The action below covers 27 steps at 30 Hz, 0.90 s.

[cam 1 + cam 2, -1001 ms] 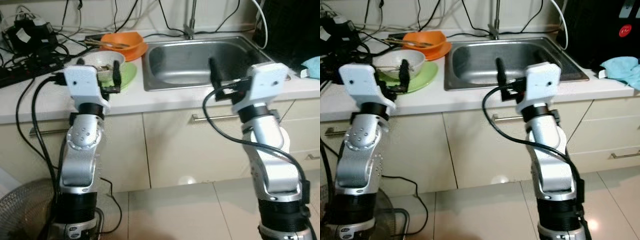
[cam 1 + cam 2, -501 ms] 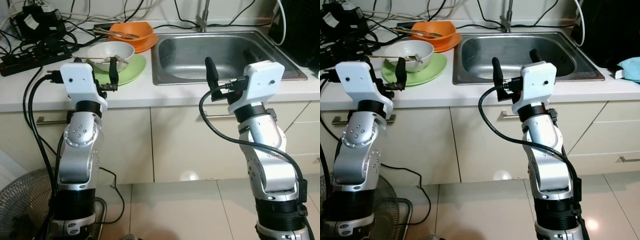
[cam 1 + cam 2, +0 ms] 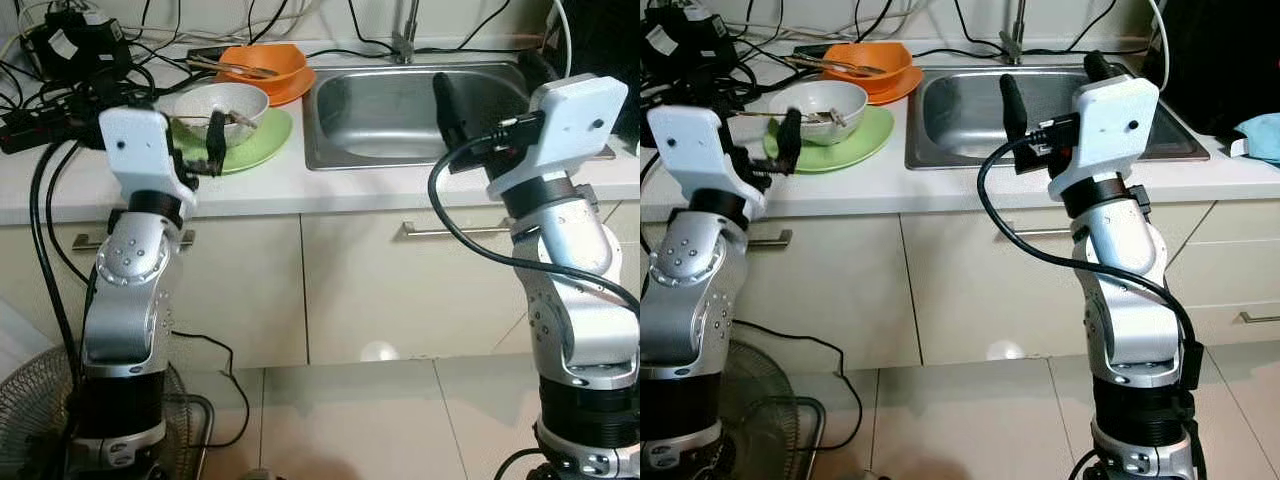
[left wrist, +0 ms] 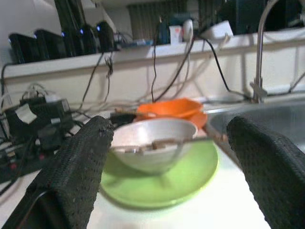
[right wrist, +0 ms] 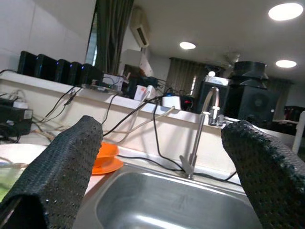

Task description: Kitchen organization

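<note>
Both pincers were held released, the left pincer [image 4: 167, 157] aimed at the white bowl [image 3: 221, 105] on the green plate [image 3: 255, 150], the right pincer [image 5: 162, 162] over the sink [image 3: 400, 110]; a forward reach to the bowl on the counter [image 3: 250, 185] seemed called for next.

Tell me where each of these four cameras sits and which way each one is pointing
Left eye and right eye views: on the head, looking down at the counter; both arms show.
Left wrist view: looks between the left hand fingers at the white bowl on the green plate.
Right wrist view: looks between the right hand fingers into the sink.
Shared: both wrist views catch the orange bowl and faucet.
</note>
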### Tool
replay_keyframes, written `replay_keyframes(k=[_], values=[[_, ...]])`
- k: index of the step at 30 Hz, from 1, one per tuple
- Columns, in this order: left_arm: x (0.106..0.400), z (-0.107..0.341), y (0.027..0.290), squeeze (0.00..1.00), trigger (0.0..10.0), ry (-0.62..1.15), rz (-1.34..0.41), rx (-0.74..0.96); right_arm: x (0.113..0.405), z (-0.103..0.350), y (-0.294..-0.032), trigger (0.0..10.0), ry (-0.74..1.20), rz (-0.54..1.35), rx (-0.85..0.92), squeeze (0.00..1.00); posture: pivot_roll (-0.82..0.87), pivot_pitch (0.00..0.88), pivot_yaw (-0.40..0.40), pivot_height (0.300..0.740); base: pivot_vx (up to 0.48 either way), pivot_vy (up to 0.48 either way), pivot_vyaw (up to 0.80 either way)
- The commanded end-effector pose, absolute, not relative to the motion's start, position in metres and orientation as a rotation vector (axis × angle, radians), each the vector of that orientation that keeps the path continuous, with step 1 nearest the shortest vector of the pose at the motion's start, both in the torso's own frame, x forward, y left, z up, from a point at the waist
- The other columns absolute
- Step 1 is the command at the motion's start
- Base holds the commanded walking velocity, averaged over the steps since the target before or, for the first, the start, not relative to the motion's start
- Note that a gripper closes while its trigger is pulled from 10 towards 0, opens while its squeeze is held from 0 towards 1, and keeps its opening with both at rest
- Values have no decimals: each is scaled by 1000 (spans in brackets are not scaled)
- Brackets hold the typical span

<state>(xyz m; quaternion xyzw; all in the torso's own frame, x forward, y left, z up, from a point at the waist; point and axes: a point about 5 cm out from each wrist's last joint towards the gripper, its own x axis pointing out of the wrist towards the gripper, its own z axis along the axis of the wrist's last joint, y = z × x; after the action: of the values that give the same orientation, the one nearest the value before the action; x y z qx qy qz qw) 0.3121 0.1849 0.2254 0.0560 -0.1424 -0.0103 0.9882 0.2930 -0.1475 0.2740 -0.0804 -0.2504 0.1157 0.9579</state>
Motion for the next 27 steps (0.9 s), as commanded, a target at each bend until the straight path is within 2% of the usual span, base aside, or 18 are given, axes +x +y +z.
replay_keyframes(k=[1,4,27], values=[[312,223,184,0,10000,-270,-45,124,293,270,-144,10000,-479,274,-166,0,16,27,38,740,0,0,0],[312,221,185,0,10000,-265,-51,115,292,265,-140,10000,-458,315,-170,0,17,28,39,740,0,0,0],[311,237,172,0,10000,-364,-27,71,289,264,-140,10000,-487,265,-197,0,12,23,35,740,272,0,0]])
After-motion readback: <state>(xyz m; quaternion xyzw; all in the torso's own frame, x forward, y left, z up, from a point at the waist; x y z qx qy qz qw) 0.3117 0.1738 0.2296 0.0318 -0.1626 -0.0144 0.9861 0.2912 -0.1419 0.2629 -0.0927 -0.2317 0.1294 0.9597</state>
